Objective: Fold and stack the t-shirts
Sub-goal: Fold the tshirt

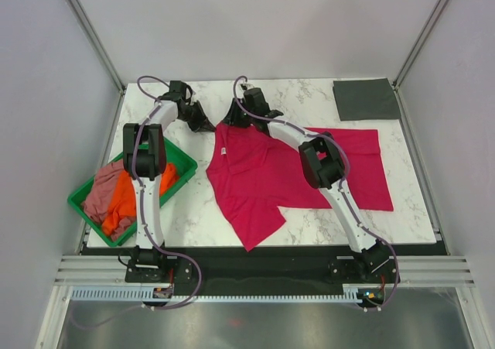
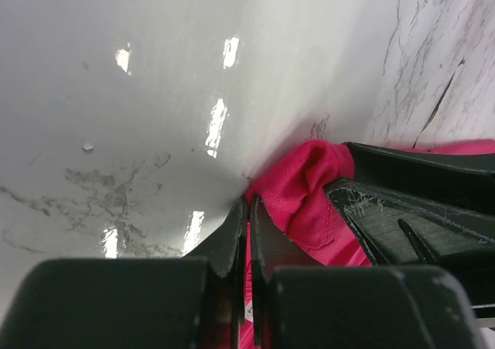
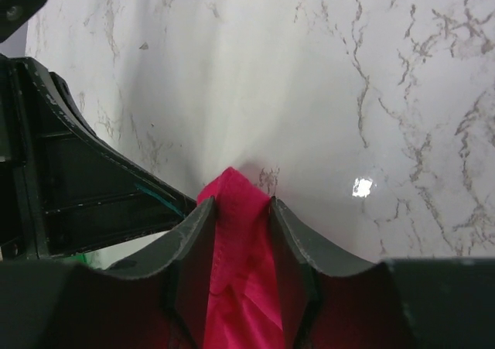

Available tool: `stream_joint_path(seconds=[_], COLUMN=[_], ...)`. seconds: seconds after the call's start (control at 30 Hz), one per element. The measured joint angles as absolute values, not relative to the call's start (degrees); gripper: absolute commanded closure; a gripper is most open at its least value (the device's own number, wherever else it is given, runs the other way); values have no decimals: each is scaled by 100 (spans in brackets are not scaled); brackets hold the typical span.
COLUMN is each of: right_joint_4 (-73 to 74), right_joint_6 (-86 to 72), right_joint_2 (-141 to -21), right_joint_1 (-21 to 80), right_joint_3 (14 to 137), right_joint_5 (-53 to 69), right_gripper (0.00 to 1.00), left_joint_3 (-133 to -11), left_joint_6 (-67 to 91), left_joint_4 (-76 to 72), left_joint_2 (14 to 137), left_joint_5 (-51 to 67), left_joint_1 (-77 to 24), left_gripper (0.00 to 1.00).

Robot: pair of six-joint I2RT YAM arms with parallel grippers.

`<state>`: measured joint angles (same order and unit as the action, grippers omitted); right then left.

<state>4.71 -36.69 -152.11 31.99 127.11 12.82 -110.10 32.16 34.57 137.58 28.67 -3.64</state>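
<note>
Lying open mid-desk (image 1: 309,101) in the top view, the red tee (image 1: 255,179) is not yet folded, one grey tee (image 1: 366,99) is sitting folded at the far right corner, and the orange tee (image 1: 124,202) and pink tee (image 1: 100,190) are waiting in the tray (image 1: 179,157); roughly a quarter seems done. At the left wrist, the left fingers (image 2: 226,248) are pressing almost together on a sliver of the red tee's edge. At the right wrist, the right fingers (image 3: 189,241) are pinching a raised fold of it.

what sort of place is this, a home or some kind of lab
Probably a robotics lab test cell, not a home: a marble-look table boxed in by plain white panels, two robot arms bolted to a metal rail, a red t-shirt spread out.
</note>
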Motion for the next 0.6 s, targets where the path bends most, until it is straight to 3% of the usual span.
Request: stream_joint_path(seconds=[0.23, 0.6], right_joint_4=[471, 1109], right_joint_6=[-3603, -2694], right_joint_2=[-15277, -15275], right_joint_1=[3170, 3179], right_joint_3=[12973, 13246], right_joint_5=[1466, 1024], right_gripper=[100, 100], left_joint_3=[-11010, -10578], left_joint_6=[3216, 3428], left_joint_4=[3369, 3065], left_joint_2=[13775, 13502], left_joint_5=[2912, 2471], left_joint_1=[-429, -661], left_gripper=[98, 98])
